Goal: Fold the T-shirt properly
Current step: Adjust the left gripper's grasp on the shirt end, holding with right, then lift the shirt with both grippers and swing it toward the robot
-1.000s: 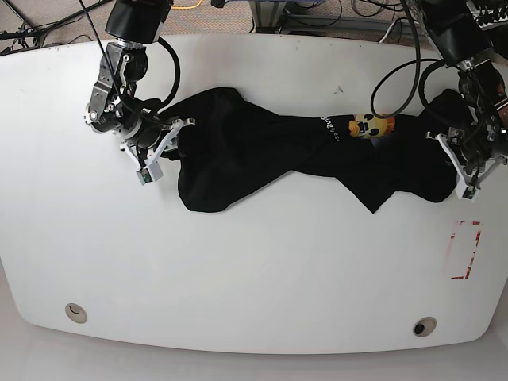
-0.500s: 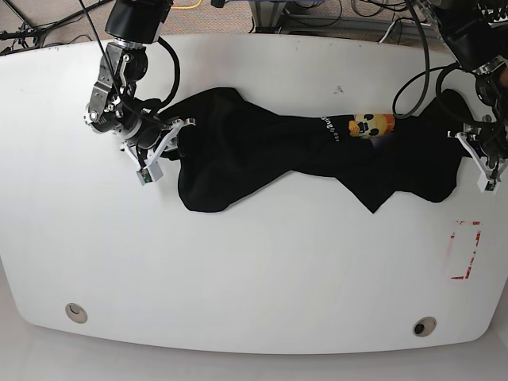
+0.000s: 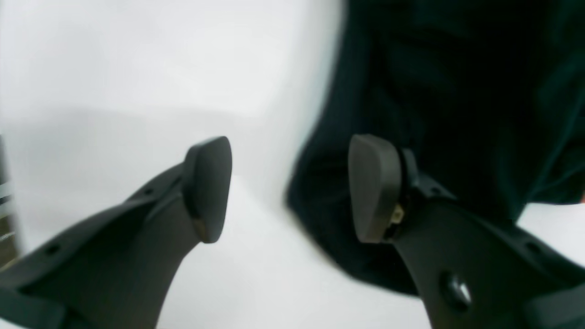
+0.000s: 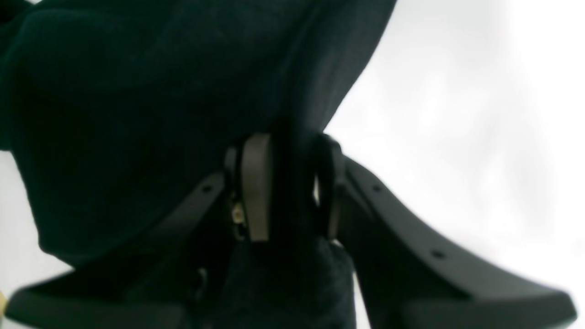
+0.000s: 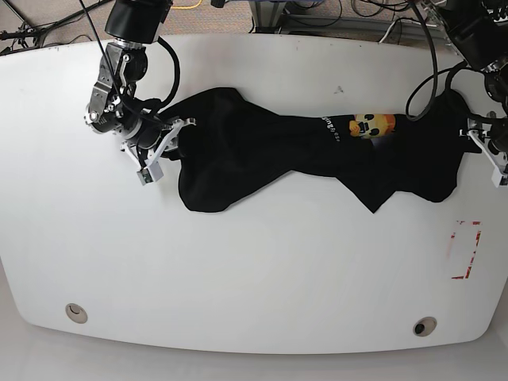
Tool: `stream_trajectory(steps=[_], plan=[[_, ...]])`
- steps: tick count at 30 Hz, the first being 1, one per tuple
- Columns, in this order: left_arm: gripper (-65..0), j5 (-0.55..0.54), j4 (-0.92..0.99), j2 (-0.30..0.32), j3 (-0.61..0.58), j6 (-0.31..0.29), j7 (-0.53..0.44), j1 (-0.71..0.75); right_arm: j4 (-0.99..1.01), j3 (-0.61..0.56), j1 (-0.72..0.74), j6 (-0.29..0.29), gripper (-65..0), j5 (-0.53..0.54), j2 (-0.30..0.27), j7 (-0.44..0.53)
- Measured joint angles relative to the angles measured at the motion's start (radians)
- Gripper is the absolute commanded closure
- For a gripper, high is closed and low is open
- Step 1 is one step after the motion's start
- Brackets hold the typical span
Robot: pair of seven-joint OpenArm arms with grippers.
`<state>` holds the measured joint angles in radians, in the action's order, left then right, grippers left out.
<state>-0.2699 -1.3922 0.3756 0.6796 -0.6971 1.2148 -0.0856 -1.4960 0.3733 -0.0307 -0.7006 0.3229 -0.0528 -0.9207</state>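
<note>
Black T-shirt (image 5: 309, 155) bunched lengthwise across table (image 5: 254, 270) centre, 9-to-3. Soft, limp, light; best gripped at hem corners. R gripper (image 4: 285, 187) pinching cloth at 9; L gripper (image 3: 290, 187) spread apart, empty, at 3.

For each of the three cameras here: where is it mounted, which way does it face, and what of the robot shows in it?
Base: high above, looking down on the white table, the T-shirt and both arms.
Left wrist: behind the left gripper, facing past its parted fingers to table and T-shirt edge.
Right wrist: behind the right gripper, whose fingers pinch black cloth.
Shared: all three show the T-shirt and table.
</note>
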Motion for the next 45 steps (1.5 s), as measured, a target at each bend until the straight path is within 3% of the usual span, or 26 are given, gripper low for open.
stream_trajectory(steps=[19,21,27,33,40,45], plan=[[-37.1,0.006,0.167,0.01,-0.053,0.0,-0.146,0.021,0.0,-0.001,-0.001,0.0,-16.6,0.007,-0.013,-0.002],[-31.8,-0.002,0.183,0.013,-0.057,0.001,-0.158,0.017,0.0,0.0,-0.001,0.0,-16.6,0.007,-0.014,-0.003],[0.0,-0.004,0.189,0.016,-0.076,0.005,-0.169,0.016,0.0,0.002,-0.001,0.0,-16.5,0.007,-0.014,-0.004],[0.0,-0.008,0.183,0.021,-0.165,0.008,-0.168,0.005,-0.005,0.002,0.0,-0.001,-15.7,0.007,-0.018,-0.004],[0.0,0.011,0.01,-0.012,-0.268,0.001,-0.115,0.024,-0.05,0.001,-0.006,0.0,-0.2,-0.033,-0.03,-0.036],[0.0,-0.006,-0.15,-0.041,-0.315,-0.001,-0.082,0.008,-0.082,0.003,-0.002,0.005,0.0,-0.057,-0.031,-0.064]])
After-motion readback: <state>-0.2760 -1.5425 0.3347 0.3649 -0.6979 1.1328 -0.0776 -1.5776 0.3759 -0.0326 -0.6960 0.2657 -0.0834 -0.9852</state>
